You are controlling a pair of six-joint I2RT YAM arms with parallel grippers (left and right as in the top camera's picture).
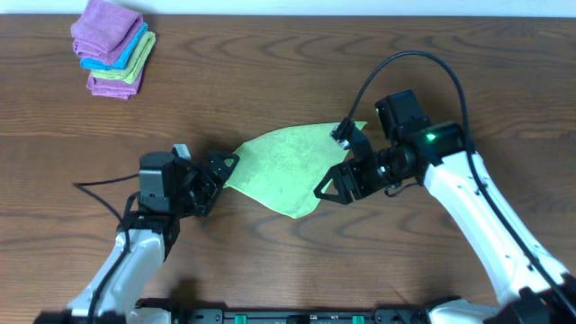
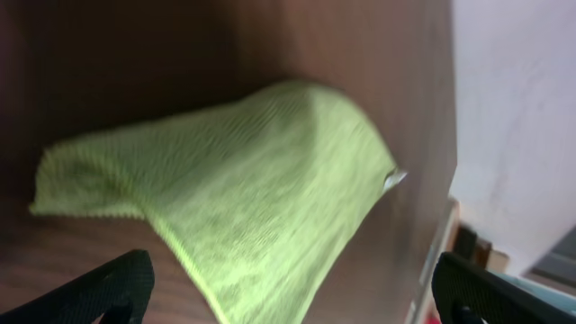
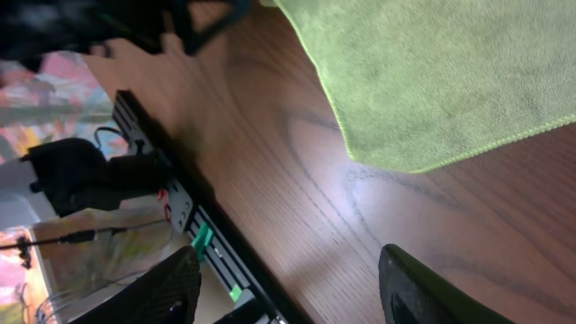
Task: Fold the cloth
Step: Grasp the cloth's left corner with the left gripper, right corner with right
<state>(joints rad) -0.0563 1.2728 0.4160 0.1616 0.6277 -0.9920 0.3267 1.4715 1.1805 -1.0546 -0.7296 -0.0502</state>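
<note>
The lime-green cloth (image 1: 286, 166) lies in a rumpled, leaf-like shape at the table's middle, not spread square. My left gripper (image 1: 219, 178) stands open at the cloth's left corner. In the left wrist view the cloth (image 2: 243, 180) fills the middle, its near edge reaching between the wide-apart fingers of the left gripper (image 2: 301, 292), with nothing pinched. My right gripper (image 1: 337, 166) stands open at the cloth's right edge. In the right wrist view the cloth (image 3: 432, 72) lies ahead of the right gripper (image 3: 292, 292), and only bare wood and part of the table's front rail show between its fingers.
A stack of folded purple, blue and green cloths (image 1: 112, 45) sits at the far left corner of the wooden table (image 1: 450, 54). The table's front rail (image 3: 193, 238) runs along its near edge. A black cable (image 1: 405, 63) loops above the right arm.
</note>
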